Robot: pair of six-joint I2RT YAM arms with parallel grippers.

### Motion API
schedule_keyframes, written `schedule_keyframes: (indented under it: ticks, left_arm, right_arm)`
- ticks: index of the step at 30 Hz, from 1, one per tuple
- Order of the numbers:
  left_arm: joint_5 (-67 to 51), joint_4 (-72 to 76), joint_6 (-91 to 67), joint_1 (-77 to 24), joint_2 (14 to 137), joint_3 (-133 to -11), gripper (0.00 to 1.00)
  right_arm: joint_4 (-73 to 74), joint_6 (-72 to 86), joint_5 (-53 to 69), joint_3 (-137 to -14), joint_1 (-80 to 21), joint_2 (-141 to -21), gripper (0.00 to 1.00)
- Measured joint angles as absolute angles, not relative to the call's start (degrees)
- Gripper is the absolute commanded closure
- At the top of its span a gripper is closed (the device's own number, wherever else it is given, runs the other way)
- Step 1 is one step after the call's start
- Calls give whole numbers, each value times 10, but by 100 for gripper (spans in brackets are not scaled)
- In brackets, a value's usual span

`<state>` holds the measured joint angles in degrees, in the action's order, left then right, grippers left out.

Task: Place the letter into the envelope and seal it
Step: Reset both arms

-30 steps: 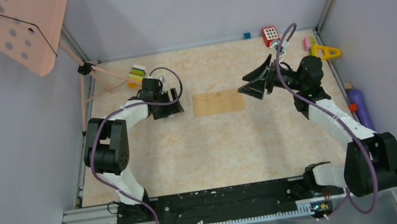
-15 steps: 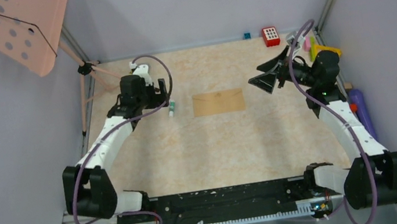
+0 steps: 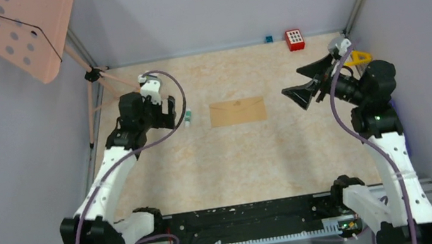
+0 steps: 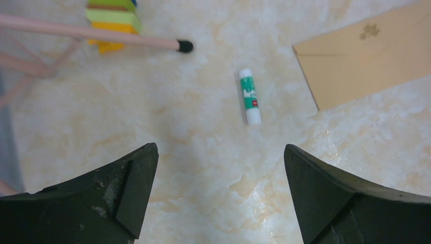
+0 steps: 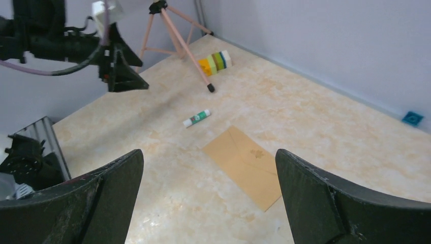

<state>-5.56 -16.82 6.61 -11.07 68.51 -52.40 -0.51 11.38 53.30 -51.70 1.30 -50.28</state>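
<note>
The tan envelope [image 3: 237, 111] lies flat in the middle of the table, its pointed flap folded down with a small mark at the tip. It also shows in the left wrist view [image 4: 366, 56] and the right wrist view [image 5: 249, 165]. No letter sheet is in view. A white and green glue stick [image 3: 187, 119] lies just left of the envelope. My left gripper [image 3: 168, 111] is open and empty, left of the glue stick [image 4: 249, 95]. My right gripper [image 3: 292, 82] is open and empty, raised to the right of the envelope.
A pink tripod stand [image 3: 107, 80] with a perforated tray stands at the back left, with stacked coloured blocks [image 5: 214, 62] beside its leg. A red block [image 3: 295, 39] and a small blue cube [image 3: 268, 39] sit by the back wall. A yellow triangle [image 3: 359, 58] lies at the right.
My left gripper rose from the glue stick beside the envelope and drew back to the left. My right arm pulled back to the right, away from the envelope.
</note>
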Motion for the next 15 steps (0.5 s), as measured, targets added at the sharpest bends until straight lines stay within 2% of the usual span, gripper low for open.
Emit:
schedule_keyframes:
  ticks: [4, 7, 12, 15]
  left_arm:
    - [-24, -180, 59, -108, 568, -542, 1]
    - [-26, -199, 61, -95, 494, -569, 1]
    - [-31, -259, 63, -88, 360, -590, 1]
    - [15, -300, 60, -87, 290, -611, 1]
  right_arm:
    - [125, 41, 456, -582, 13, -436, 1]
    - [206, -6, 356, -622, 13, -386, 1]
    - [286, -58, 206, -638, 13, -307, 1]
    - [319, -76, 156, -632, 13, -272, 1]
